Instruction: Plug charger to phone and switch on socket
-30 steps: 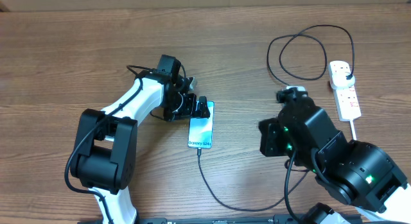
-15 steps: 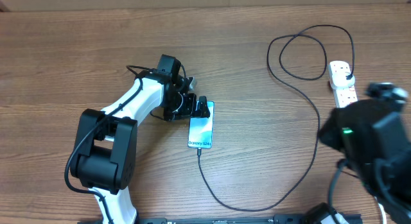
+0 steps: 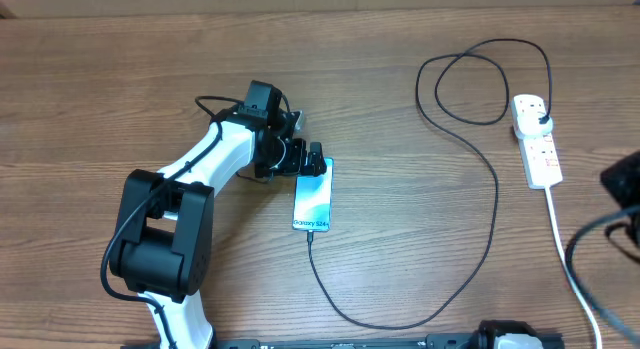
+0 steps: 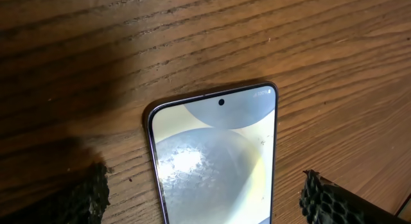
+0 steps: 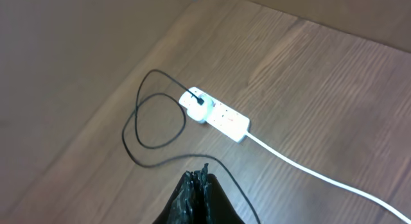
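The phone [image 3: 313, 197] lies flat on the table with its blue-teal screen up; it also shows in the left wrist view [image 4: 212, 153]. My left gripper [image 3: 312, 165] is open at the phone's top end. In the left wrist view [image 4: 205, 201] its fingers stand on either side of the phone without touching it. The charger cable [image 3: 490, 219] runs from the phone's bottom end in a long loop to a white plug [image 3: 541, 114] in the socket [image 3: 537, 147]. My right gripper [image 5: 199, 185] is shut and empty, high above the socket [image 5: 221, 118].
The socket's thick white cord [image 3: 565, 249] runs toward the front right edge, and it also shows in the right wrist view [image 5: 308, 169]. The cable forms a loop [image 3: 470, 84] at the back. A part of the right arm [image 3: 625, 179] shows at the right edge.
The right arm has swung from the middle right off to the right edge, which uncovers the socket and its cord. The left gripper stays at the phone's top end.
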